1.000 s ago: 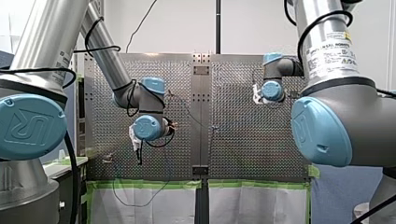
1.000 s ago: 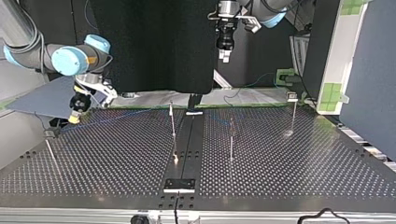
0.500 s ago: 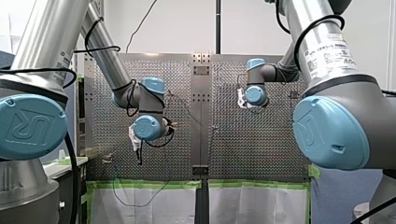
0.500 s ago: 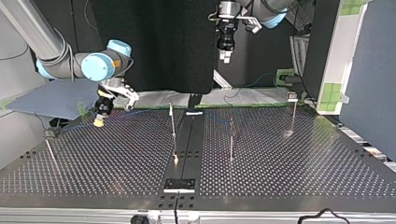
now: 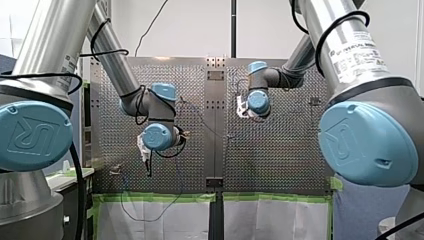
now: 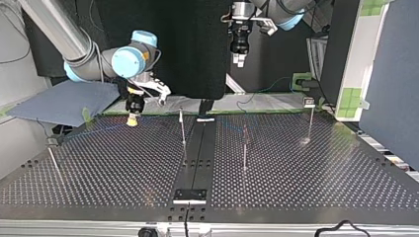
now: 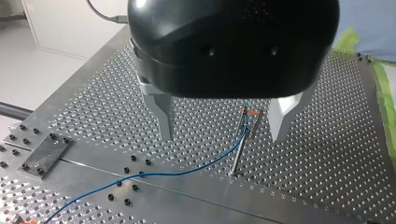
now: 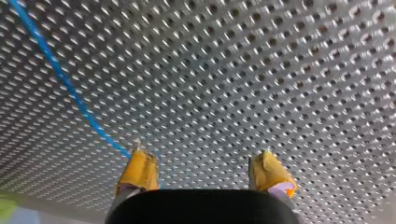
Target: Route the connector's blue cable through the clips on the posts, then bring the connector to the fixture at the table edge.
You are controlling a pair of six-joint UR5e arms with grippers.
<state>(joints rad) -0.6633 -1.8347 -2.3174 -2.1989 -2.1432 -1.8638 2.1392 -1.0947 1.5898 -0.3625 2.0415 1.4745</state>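
Blue cable (image 7: 187,171) thin, slack (curves past post (image 7: 237,151)).

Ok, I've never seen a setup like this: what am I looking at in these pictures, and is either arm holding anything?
Two robot arms work at a perforated table. The front view looks from behind the arms; the top view faces them from across the table, so sides swap there. The other two cameras sit on the wrists. Thin posts stand on the table, and a blue cable lies across it, rising to the top of one post. My left pincer, with metal fingers, hangs open high above the table. My right pincer, with yellow pads, is open close over the table, the cable passing beside one pad. Neither holds anything. I cannot make out the connector.
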